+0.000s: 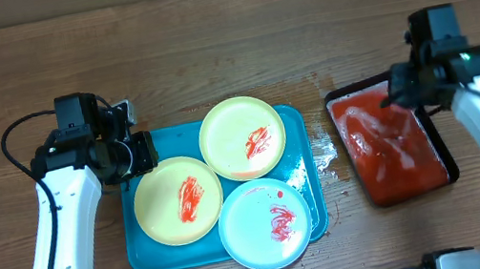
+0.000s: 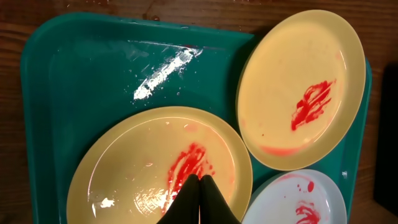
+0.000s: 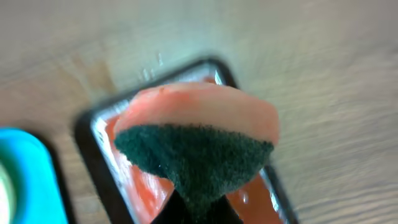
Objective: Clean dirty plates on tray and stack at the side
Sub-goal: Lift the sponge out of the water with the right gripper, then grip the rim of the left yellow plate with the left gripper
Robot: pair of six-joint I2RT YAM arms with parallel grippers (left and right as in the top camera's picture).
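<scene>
Left end effector (image 2: 199, 186) is pinched fully closed and empty, tips high above the far edge of the first yellow plate (image 2: 158, 168) at the tray's (image 2: 74, 81) 9 o'clock; they don't touch it. Second yellow plate (image 1: 242, 138) lies at 12 and the white plate (image 1: 266, 224) at 5, both smeared red. Right end effector (image 3: 200, 214) is clamped on a sponge (image 3: 196, 149), green side showing, above the black tray (image 3: 83, 127), out at 3 o'clock on the surface (image 1: 205, 34).

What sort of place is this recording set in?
Probably a lab tabletop staged as a dishwashing station: a wooden table, a turquoise tray of sauce-smeared plates, a black tray of red liquid, and a sponge.
</scene>
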